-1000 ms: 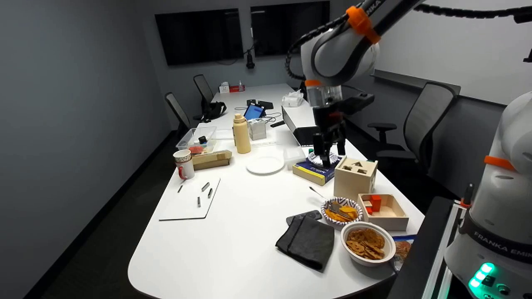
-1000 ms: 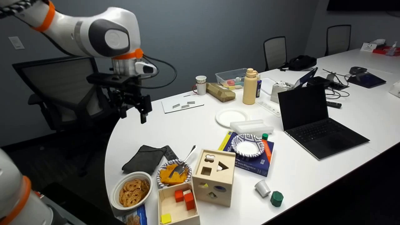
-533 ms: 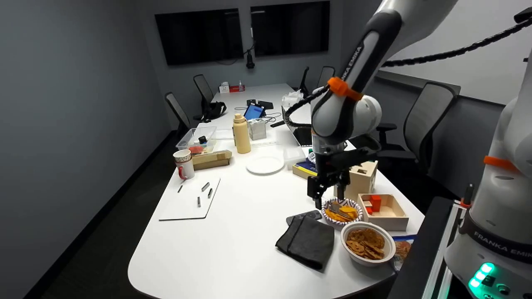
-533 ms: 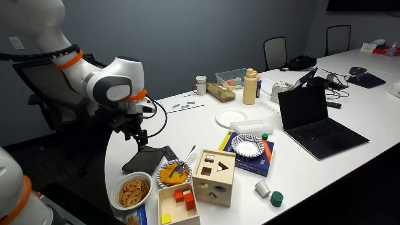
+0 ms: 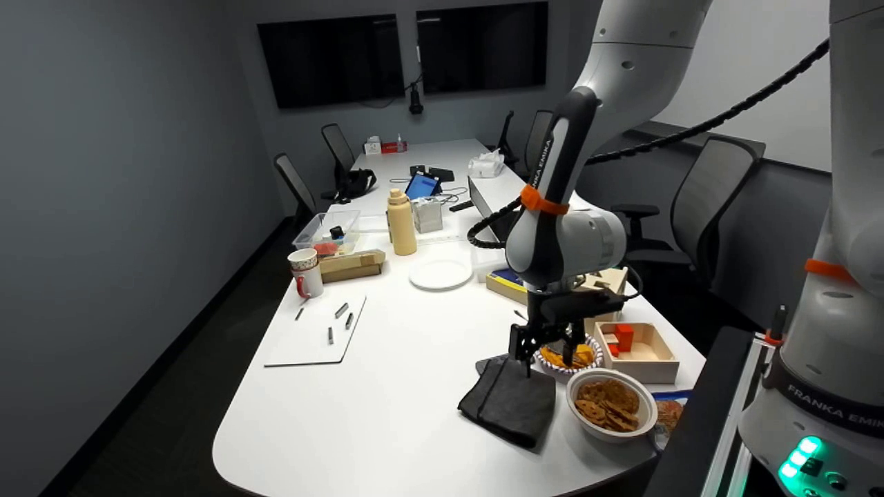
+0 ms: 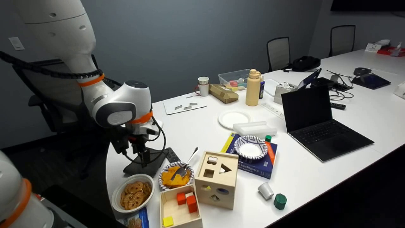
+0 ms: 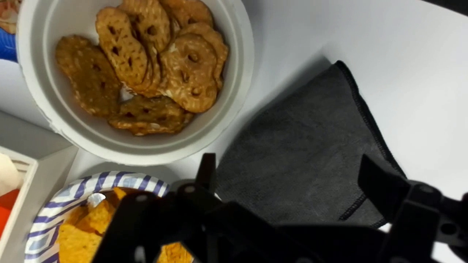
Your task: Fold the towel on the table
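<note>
1. Gripper (image 7: 292, 177): fingers well apart, pointing down over towel (image 7: 299, 146); can't tell if tips touch it.
2. Towel: dk grey, lying on white table (image 5: 345, 428), nr its rounded 6 o'clock end in an exterior view.
3. Wrist view: one fingertip nr towel's 9 o'clock edge, other over it btw 3 & 4 o'clock. Stitched hem runs approx 1 to 4 o'clock, w/ a corner at 1.
4. Pretzel bowl (image 7: 239, 69), white: 10 o'clock of towel in wrist view, just beside it.
5. Chip bowl (image 7: 40, 233), patterned rim: btw 8 & 9 o'clock of towel in wrist view, partly hidden by gripper.
6. Metal utensil (image 6: 190, 159) in chip bowl, handle to 1 o'clock in an exterior view.
7. Dk remote-like item (image 6: 172, 155): btw 2 & 3 o'clock of towel in an exterior view, right by its edge; can't tell if partly under.
8. Wooden shape box (image 6: 216, 179): btw 3 & 4 o'clock of towel in an exterior view, beyond chip bowl.
9. Wooden tray (image 5: 642, 373) w/ red blocks (image 5: 623, 336): 2 o'clock of towel in an exterior view.
10. Well apart from towel in an exterior view: white plate (image 5: 440, 275) & beige bottle (image 5: 402, 224) at 11 o'clock, mug (image 5: 307, 273) & flat white panel (image 5: 304, 345) at 10.
</note>
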You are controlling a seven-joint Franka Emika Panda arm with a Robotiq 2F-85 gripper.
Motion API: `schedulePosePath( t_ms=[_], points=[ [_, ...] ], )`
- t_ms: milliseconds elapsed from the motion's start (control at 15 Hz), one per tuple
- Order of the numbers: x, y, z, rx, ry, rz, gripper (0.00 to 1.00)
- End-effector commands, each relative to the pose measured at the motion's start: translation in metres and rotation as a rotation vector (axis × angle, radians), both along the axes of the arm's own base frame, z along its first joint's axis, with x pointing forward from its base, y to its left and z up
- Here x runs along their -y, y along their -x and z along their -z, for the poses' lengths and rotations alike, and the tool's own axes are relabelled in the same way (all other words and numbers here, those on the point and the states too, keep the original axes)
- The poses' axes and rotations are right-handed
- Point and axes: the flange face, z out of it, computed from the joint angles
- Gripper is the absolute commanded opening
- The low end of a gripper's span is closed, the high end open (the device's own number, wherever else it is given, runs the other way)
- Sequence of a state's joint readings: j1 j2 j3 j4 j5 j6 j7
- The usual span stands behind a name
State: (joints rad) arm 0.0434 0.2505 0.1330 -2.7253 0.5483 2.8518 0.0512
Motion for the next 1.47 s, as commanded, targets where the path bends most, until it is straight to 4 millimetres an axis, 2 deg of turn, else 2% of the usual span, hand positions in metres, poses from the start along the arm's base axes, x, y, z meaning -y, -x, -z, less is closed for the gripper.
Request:
schedulePosePath(
  t_ms=[0, 400, 867, 1400],
  points=[
    [0.002, -0.006, 0.018, 0.004, -0.009, 0.038, 1.0],
    [0.016, -0.011, 0.038, 0.011, 0.014, 0.071, 1.0],
    [0.027, -0.026, 0.05, 0.047, -0.007, 0.072, 1.0],
    [0.031, -0.028, 0.069, 0.01, -0.043, 0.085, 1.0]
  ],
)
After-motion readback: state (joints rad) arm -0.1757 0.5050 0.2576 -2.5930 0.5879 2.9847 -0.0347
